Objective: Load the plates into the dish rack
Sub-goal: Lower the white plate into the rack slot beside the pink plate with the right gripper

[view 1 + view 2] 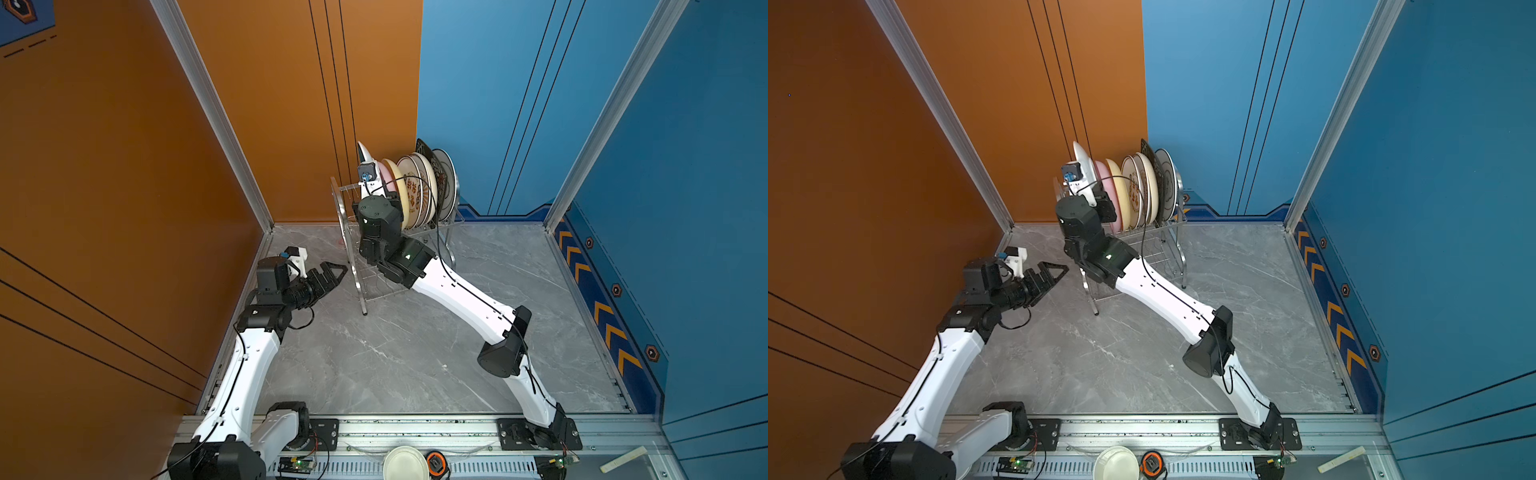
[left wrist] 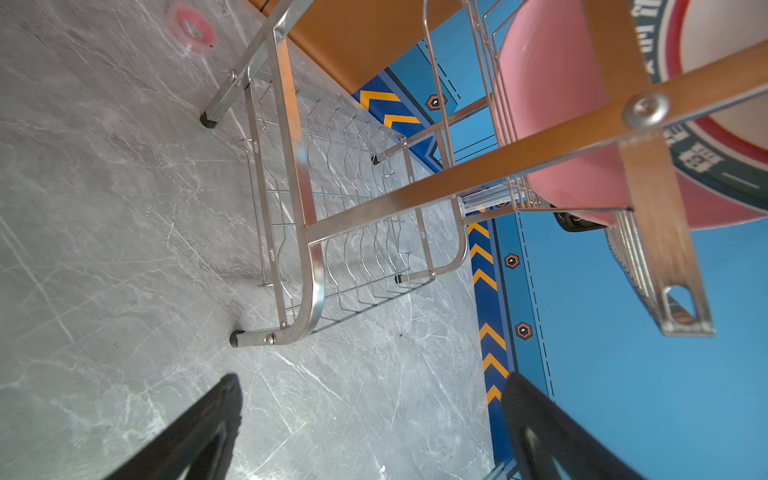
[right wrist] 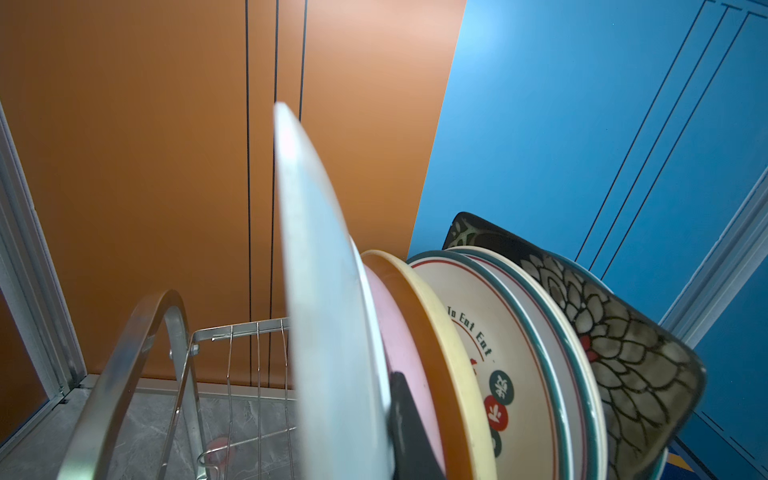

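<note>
The white plate point(image 3: 324, 291) is standing on edge at the upper tier of the dish rack point(image 2: 313, 266), just beside the pink plate point(image 3: 397, 328) and higher than the row. The right gripper point(image 3: 388, 409) is clamping its rim. The left gripper point(image 1: 330, 274) is hovering beside the rack, spread wide and empty. Judgement: loading is nearing completion, with seating and release remaining.

R fingers point(image 3: 405, 424): just one dark one shows, other hidden behind white plate point(image 3: 328, 311), itself blurred & cut off at frame edge. In both top views R arm point(image 1: 380, 224) covers lower parts of racked plates point(image 1: 419, 183). Red thing point(image 2: 192, 28) on surface point(image 2: 104, 208): blurred, can't ID.
</note>
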`<state>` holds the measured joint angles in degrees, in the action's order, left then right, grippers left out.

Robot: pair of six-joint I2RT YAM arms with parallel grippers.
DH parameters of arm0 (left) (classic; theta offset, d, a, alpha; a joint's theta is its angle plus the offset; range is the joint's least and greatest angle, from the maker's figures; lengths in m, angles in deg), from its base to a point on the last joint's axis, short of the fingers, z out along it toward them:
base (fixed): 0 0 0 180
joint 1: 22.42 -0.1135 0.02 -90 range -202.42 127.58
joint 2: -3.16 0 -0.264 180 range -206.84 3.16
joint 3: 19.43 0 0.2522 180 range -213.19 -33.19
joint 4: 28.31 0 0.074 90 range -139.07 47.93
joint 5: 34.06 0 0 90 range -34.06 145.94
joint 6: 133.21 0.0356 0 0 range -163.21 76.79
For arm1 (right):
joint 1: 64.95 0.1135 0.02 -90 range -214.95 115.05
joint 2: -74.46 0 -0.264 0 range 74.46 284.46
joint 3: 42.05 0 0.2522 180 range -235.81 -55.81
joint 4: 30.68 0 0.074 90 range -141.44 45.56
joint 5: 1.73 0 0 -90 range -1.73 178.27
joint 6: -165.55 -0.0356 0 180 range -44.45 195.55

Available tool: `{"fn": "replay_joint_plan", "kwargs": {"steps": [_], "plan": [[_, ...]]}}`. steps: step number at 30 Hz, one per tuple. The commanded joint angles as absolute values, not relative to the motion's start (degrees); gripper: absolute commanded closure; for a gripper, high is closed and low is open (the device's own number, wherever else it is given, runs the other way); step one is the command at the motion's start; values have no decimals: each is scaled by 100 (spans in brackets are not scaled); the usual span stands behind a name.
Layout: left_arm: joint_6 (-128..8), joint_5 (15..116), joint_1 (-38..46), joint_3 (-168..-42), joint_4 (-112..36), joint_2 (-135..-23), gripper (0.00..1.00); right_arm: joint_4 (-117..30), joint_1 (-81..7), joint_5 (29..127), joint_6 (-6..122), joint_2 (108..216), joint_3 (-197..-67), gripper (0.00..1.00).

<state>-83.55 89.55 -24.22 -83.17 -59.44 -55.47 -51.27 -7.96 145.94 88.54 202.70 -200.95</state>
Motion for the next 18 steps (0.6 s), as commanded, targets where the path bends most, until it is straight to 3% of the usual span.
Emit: {"fn": "replay_joint_plan", "kwargs": {"steps": [1, 18], "plan": [[-8391, 9013, -2416, -8174, -5930, -5393, 2, -4887, -833, 14559, 8637, 20350, -20306, 100], [-8439, 8999, -2479, -8002, -5899, -5221, 2, -5272, -1046, 14514, 8211, 20550, -20316, 100]]}}
